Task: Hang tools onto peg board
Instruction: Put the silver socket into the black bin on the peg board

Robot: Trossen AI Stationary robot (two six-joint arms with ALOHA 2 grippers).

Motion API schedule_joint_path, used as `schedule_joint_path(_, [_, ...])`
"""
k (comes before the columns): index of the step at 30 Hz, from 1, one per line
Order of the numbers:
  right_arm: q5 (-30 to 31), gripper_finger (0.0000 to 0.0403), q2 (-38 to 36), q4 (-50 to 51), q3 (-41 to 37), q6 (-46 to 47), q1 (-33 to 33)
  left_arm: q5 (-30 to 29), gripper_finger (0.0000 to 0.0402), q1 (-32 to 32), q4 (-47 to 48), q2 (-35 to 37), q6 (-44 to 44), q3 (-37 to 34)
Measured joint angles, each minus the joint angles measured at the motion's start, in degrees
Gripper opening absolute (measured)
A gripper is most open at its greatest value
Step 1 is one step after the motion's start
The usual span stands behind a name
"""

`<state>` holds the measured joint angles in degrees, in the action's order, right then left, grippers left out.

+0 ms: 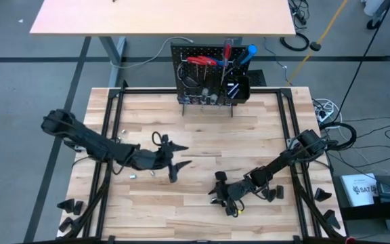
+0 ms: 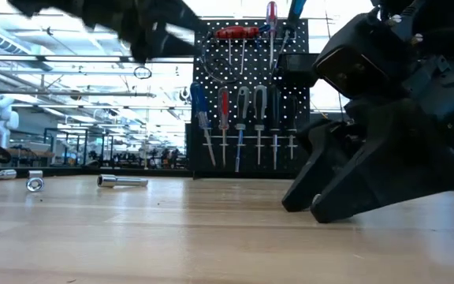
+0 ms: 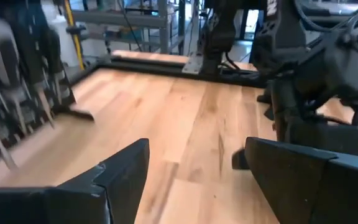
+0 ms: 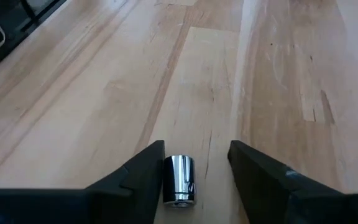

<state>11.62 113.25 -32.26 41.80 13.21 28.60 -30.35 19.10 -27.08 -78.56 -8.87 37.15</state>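
The right wrist view shows a small shiny socket (image 4: 179, 180) lying on the table (image 4: 92, 99) between the right gripper's (image 4: 194, 171) parted fingers, close against one and clear of the other. From above, that gripper (image 1: 223, 194) sits low, well in front of the peg board (image 1: 212, 71). The left gripper (image 1: 175, 165) hovers before the board, fingers apart, empty. The low view shows screwdrivers (image 2: 239, 122) hanging on the board and loose metal bits (image 2: 122, 181) on the table.
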Motion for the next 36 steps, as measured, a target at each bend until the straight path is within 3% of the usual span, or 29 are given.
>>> schedule_joint_path(4, [0.07, 0.0177, -0.13, 1.73, 0.14, 4.59, 0.64, 0.03, 0.0273, 0.16, -6.77, -1.5, -3.89, -4.54])
schedule_joint_path(15, [2.55, 0.0174, -0.45, 5.39, 0.42, 12.03, 3.68, 0.33, 0.0273, 0.51, -7.25, -1.55, 0.4, -3.98])
schedule_joint_path(22, [4.43, 0.0171, -0.5, 6.86, 0.42, 10.86, 5.36, 0.55, 0.0273, 0.53, -7.14, -1.55, 0.21, -3.96])
schedule_joint_path(27, [5.9, 0.0131, -0.6, 8.05, 0.44, 10.39, 5.7, 0.55, 0.0273, 0.58, -7.16, -1.55, 0.16, -3.94])
schedule_joint_path(32, [6.71, 0.0046, -0.68, 8.44, 0.44, 10.72, 5.7, 0.55, 0.0273, 0.58, -7.19, -1.55, 0.14, -3.94])
schedule_joint_path(36, [6.39, 0.0046, -1.69, 7.3, 0.15, 9.84, 5.51, 1.06, 0.0273, 0.58, -8.81, -1.55, 0.22, -3.94])
